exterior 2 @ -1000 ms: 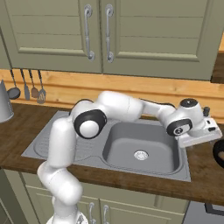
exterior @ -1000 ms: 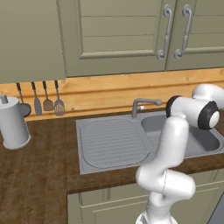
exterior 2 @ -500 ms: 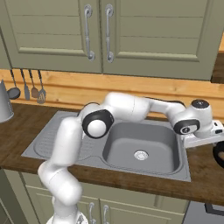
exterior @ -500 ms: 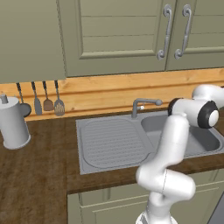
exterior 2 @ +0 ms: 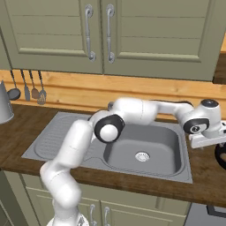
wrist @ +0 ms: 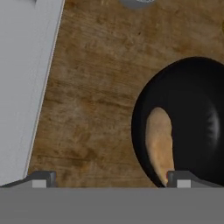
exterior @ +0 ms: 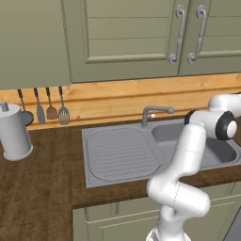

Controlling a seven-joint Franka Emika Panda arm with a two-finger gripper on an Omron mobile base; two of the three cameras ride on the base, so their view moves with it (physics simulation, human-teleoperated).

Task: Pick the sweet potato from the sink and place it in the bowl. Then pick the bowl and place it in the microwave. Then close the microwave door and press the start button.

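While the sweet potato [wrist: 159,144] lies lengthwise up the hand view inside the bowl [wrist: 192,118], the gripper [wrist: 109,178] hovers above, fingers spread wide, holding nothing.

Sweet potato [wrist: 158,142]: 1 elongated tan-orange tuber, lying inside the bowl [wrist: 192,100] against its wall. Bowl: round, matte black, upright on the wooden counter, just beside the sink [exterior 2: 145,152]. Sink: grey metal, 1 basin, ribbed drainboard.
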